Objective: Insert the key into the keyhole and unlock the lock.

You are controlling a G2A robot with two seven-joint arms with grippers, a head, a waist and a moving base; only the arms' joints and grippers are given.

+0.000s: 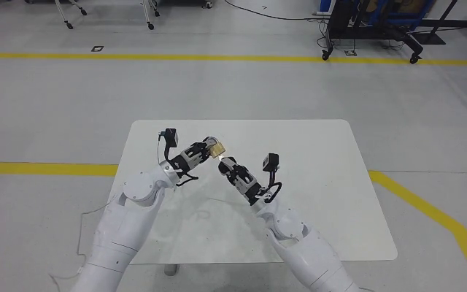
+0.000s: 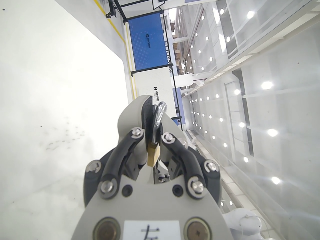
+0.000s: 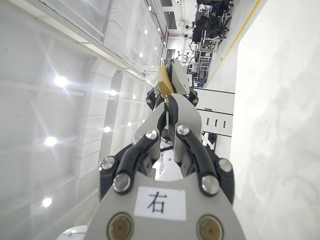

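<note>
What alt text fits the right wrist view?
The right claw, shut on a small key, holds it against the end of a brass padlock gripped by the left claw just beyond, above a white table.

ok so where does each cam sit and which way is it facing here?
Top view: above the arms, looking down at the table; both arms show, left gripper and right gripper meeting at the padlock.
Left wrist view: on the left wrist, looking along its own fingers, shut on the padlock, toward the hall.
Right wrist view: on the right wrist, looking along its fingers, apparently shut on the key, at the padlock's base.
Shared: all show the padlock; right wrist view also catches the left gripper.
</note>
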